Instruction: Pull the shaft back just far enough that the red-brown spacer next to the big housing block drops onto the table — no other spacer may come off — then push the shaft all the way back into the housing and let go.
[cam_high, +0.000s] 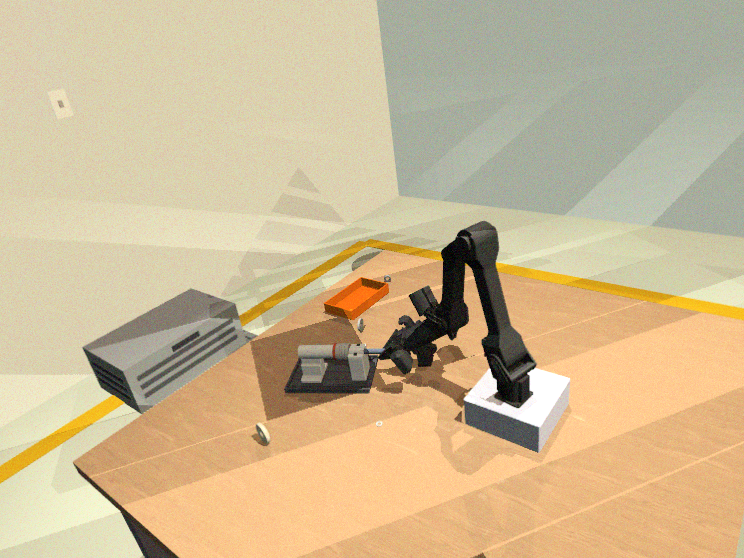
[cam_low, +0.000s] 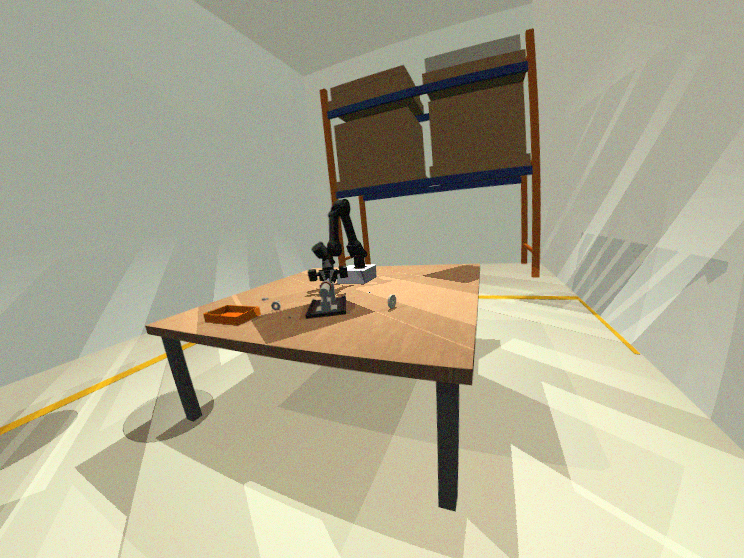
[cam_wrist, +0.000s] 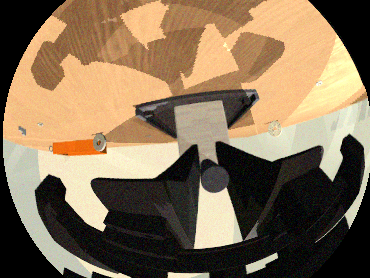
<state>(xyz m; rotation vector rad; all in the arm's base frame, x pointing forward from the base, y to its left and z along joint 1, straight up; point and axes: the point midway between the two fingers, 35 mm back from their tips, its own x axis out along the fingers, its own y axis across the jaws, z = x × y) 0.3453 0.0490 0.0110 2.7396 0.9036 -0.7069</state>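
Observation:
The blue-grey shaft (cam_high: 375, 351) sticks out to the right of the upright support block (cam_high: 358, 365). Its round dark end (cam_wrist: 215, 179) shows between the fingers in the wrist view. My gripper (cam_high: 386, 353) (cam_wrist: 206, 148) is shut on the shaft. The red-brown spacer (cam_high: 334, 350) is a thin band still in line at the right end of the pale cylindrical housing (cam_high: 313, 351). Grey spacers (cam_high: 343, 350) sit between it and the support block. All stand on the dark base plate (cam_high: 331, 388) (cam_low: 316, 314). The shaft inside the housing is hidden.
An orange tray (cam_high: 356, 297) (cam_low: 231, 314) (cam_wrist: 75, 148) lies behind the fixture. A grey ring (cam_high: 360, 324) (cam_low: 275, 303) (cam_wrist: 96, 142) stands near it. A pale ring (cam_high: 262, 433) (cam_low: 391, 301) (cam_wrist: 274, 128) stands in front. A small white ring (cam_high: 379, 423) lies on the table.

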